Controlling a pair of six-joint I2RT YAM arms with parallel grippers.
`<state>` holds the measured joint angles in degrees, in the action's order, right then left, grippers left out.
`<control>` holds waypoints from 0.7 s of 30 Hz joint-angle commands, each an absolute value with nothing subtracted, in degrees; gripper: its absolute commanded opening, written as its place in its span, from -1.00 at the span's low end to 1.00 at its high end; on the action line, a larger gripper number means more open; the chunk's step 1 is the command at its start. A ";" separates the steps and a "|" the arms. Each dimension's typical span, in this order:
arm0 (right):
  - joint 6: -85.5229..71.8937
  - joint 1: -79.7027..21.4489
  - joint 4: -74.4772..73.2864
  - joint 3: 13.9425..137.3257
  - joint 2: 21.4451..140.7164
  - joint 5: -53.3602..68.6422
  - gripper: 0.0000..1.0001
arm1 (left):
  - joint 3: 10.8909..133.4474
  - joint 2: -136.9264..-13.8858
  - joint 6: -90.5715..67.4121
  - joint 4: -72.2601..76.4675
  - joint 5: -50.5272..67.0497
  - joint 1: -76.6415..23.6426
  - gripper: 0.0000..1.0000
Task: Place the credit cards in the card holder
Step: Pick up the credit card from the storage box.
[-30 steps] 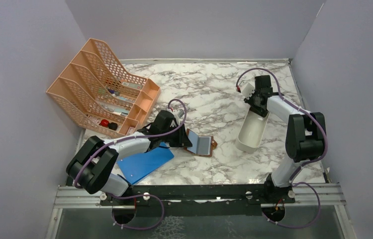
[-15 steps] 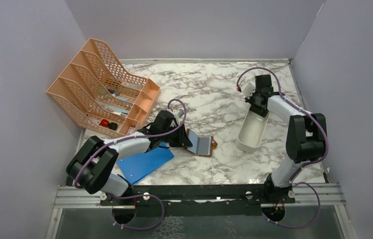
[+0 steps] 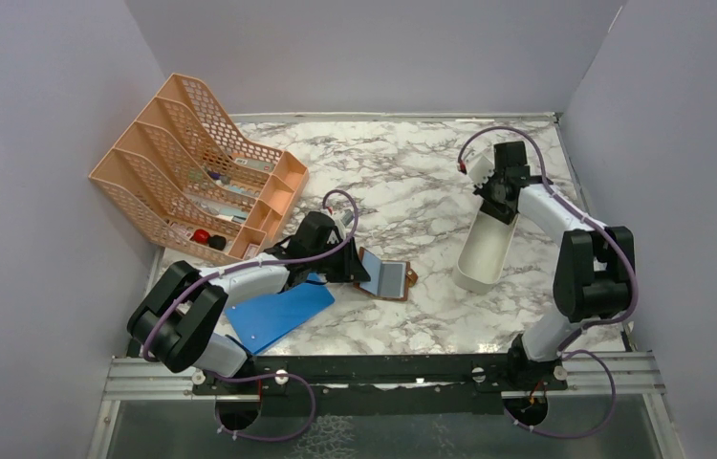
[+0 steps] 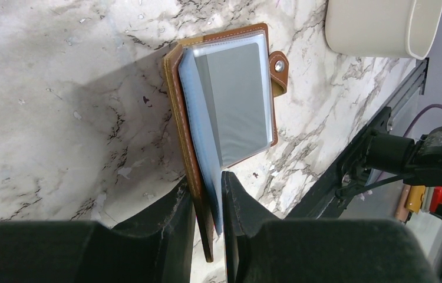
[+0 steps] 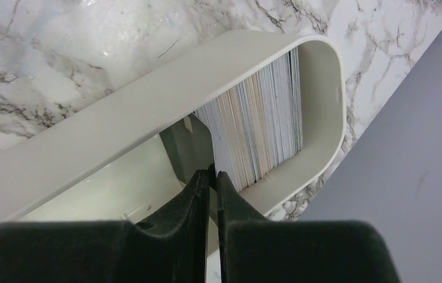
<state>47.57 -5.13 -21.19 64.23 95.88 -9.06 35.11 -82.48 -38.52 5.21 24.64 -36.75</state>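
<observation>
The brown leather card holder (image 3: 388, 277) lies open on the marble near the middle. In the left wrist view the card holder (image 4: 236, 100) shows clear sleeves and a snap tab (image 4: 277, 68). My left gripper (image 3: 353, 268) is shut on its raised brown cover and a bluish sleeve, and shows again in the left wrist view (image 4: 208, 200). My right gripper (image 3: 500, 212) reaches into the far end of the white tray (image 3: 477, 273). In the right wrist view my right gripper (image 5: 213, 177) is shut on a thin card at the front of an upright stack of cards (image 5: 266, 130).
An orange mesh rack (image 3: 192, 182) with small items stands at the back left. A large bright blue flat board (image 3: 273, 314) lies under my left arm near the front edge. Grey walls enclose the table on three sides.
My right arm has shifted slightly at the tray's far end. My left arm and the card holder have not moved.
</observation>
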 commanded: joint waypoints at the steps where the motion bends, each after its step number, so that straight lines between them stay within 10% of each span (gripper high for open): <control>1: 44.96 -4.57 -25.65 66.39 92.26 -5.83 -0.80 | 35.31 -83.01 -38.93 7.72 26.59 -36.56 -0.51; 12: 37.67 -4.66 -32.80 68.04 87.35 -1.75 -0.98 | 35.15 -82.75 -38.96 7.96 24.01 -36.61 -1.00; 21: 24.43 -4.66 -38.43 74.30 82.62 3.13 -0.98 | 32.05 -82.52 -44.73 15.02 25.02 -36.65 -1.00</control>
<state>32.95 -5.13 -35.16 70.83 86.28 -0.32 34.41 -82.54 -40.69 8.34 24.64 -36.75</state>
